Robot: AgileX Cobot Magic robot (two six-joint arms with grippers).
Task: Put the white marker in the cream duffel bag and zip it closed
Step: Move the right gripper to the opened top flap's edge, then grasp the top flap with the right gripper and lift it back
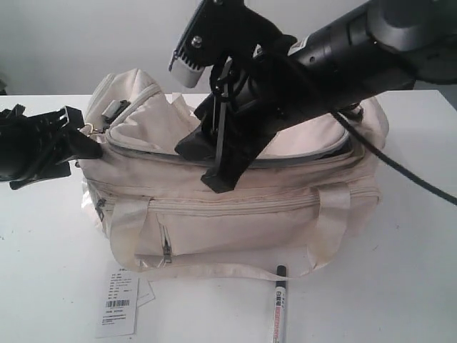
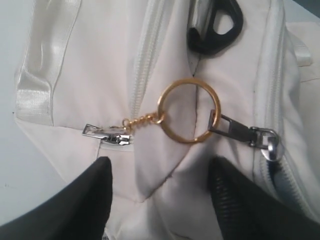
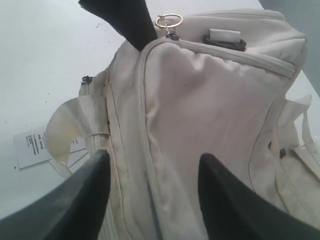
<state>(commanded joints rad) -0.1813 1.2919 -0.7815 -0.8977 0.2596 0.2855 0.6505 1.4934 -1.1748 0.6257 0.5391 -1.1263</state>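
Observation:
The cream duffel bag (image 1: 235, 207) stands mid-table, its curved top flap lying down with a dark gap under it at the right end. In front of the bag, the white marker (image 1: 278, 309) with its black cap lies on the table. My right gripper (image 1: 203, 164) hangs open over the bag's top, its fingers astride the top zipper seam (image 3: 146, 150). At the bag's left end my left gripper (image 1: 80, 144) is open, just short of the gold ring charm (image 2: 188, 111), with cream fabric between its fingers (image 2: 90, 195). Neither gripper holds anything.
A white paper barcode tag (image 1: 118, 301) lies on the table at the bag's front left corner. A strap handle (image 1: 214, 269) droops onto the table in front of the bag. The right arm's cable (image 1: 400, 171) runs off to the right.

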